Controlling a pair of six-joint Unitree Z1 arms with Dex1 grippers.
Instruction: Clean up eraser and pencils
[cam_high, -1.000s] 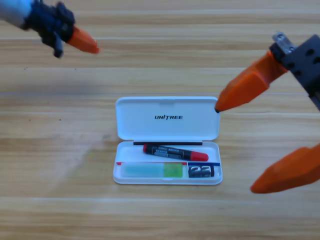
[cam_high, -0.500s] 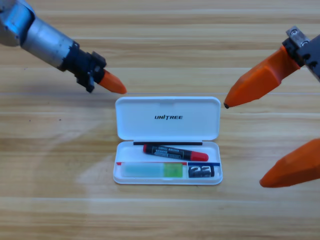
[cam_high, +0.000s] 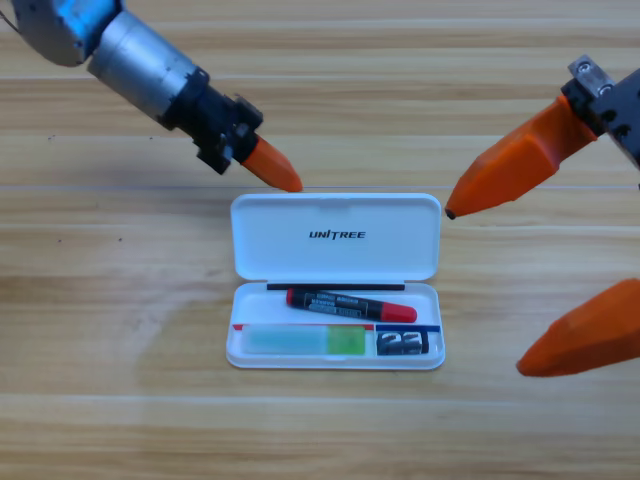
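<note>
High view, overall: all three task things already lie inside the open white case (cam_high: 335, 340); no loose piece shows on the wooden table (cam_high: 120, 330).
Done: the black pencil with red ends (cam_high: 351, 303) rests slightly slanted in the upper part of the tray; the light green pencil (cam_high: 305, 342) lies flat along the front row; the eraser (cam_high: 402, 343) sits just beside the green pencil, at the right end of the same row.
Left: as I judge, only the closing remains, because the lid (cam_high: 336, 236) is folded back flat on the table.
Left gripper (cam_high: 272, 168): its orange tip is at the far edge of the lid, on the left part; I cannot tell whether it touches, nor whether its jaws are parted; it carries nothing.
Right gripper (cam_high: 540, 265): it waits at the right edge, jaws spread wide and empty, the upper tip just beside the lid's right corner.
Case, material and shape: smooth white plastic, rounded corners, shallow tray, dark lettering on the inner lid.
Pencils, shape: short thick sticks; the black one has small print, the green one has a paler section on its left.
Eraser, shape: small black block with white markings.
Table, texture: light wood with long horizontal grain.
</note>
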